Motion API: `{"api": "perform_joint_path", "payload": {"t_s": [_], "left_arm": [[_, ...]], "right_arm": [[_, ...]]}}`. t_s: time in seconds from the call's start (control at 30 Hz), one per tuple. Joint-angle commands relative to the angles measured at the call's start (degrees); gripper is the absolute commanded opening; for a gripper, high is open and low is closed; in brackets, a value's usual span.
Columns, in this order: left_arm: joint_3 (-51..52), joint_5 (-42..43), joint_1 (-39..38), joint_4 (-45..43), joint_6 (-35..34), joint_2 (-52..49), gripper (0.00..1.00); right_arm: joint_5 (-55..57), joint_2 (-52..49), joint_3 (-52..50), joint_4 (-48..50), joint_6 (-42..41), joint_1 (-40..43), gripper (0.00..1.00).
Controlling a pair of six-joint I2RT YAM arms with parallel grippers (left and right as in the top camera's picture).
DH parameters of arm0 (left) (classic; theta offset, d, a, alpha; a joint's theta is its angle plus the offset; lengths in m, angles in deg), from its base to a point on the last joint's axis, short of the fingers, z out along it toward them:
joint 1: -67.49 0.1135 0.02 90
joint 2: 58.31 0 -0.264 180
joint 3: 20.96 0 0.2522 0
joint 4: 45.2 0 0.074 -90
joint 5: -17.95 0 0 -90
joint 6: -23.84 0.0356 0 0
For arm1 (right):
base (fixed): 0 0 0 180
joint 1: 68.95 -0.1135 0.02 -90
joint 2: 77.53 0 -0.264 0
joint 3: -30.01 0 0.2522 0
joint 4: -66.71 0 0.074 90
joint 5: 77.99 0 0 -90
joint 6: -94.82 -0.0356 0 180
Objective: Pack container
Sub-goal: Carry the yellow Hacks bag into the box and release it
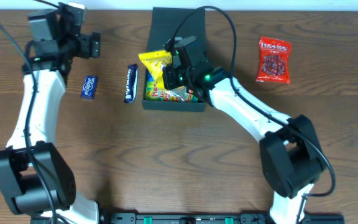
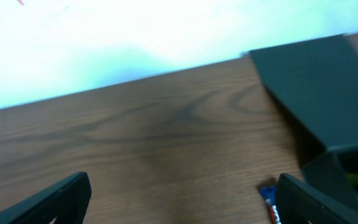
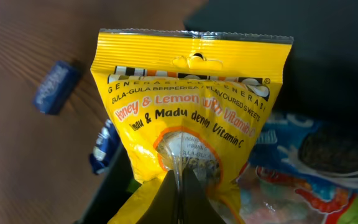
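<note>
Fingers (image 3: 180, 198) of the right gripper (image 3: 180, 179) are closed together, pinching a yellow sweet packet (image 3: 191, 106) near one end. The packet lies partly over the left wall of the container (image 1: 173, 104); whether it touches the contents cannot be determined. The container stands mid-table (image 1: 166, 162), toward the far side, with its lid flap (image 1: 179, 25) open and laid back. Inside are a blue biscuit packet (image 3: 328, 149) and a multicoloured packet (image 3: 303, 199). Just left of the container lies a dark blue bar (image 1: 131, 83). Further left, apart from it, lies a small blue packet (image 1: 89, 87). Well to the right of the container is a red packet (image 1: 273, 60). Left gripper (image 2: 183, 186) — at the far left, above bare wood, fingers wide apart, nothing between them.
</note>
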State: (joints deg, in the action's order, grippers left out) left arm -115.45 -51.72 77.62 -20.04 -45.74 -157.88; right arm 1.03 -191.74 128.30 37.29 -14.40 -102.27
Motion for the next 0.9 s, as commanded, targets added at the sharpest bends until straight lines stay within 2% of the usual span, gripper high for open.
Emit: {"api": "perform_joint_path", "payload": {"t_s": [0.0,0.27,0.47,0.53,0.6,0.7,0.77,0.87], "left_arm": [[-0.8,12.5,2.8,0.0,1.9,1.7,0.95],[-0.8,12.9,3.9,0.4,1.8,2.5,0.95],[-0.8,12.9,3.9,0.4,1.8,2.5,0.95],[-0.8,12.9,3.9,0.5,1.6,2.5,0.95],[-0.8,12.9,3.9,0.6,1.6,2.5,0.95],[-0.8,12.9,3.9,0.7,1.6,2.5,0.95],[-0.8,12.9,3.9,0.8,1.6,2.5,0.95],[-0.8,12.9,3.9,0.8,1.6,2.5,0.95]], "right_arm": [[-0.4,-0.9,0.0,-0.3,-3.1,-1.0,0.01],[6.1,-1.2,0.0,-3.1,-9.7,-2.7,0.01],[7.1,-3.2,0.0,-3.2,-10.1,-5.3,0.03],[7.1,-3.9,0.0,-3.2,-10.1,-6.1,0.47],[7.2,-3.8,0.0,-2.6,-10.0,-6.5,0.6],[7.1,-2.8,0.3,-1.7,-9.9,-6.4,0.88],[7.1,-1.7,0.8,-1.8,-9.9,-6.0,0.93],[7.3,1.8,1.1,-1.9,-9.1,-4.8,0.93]]}}
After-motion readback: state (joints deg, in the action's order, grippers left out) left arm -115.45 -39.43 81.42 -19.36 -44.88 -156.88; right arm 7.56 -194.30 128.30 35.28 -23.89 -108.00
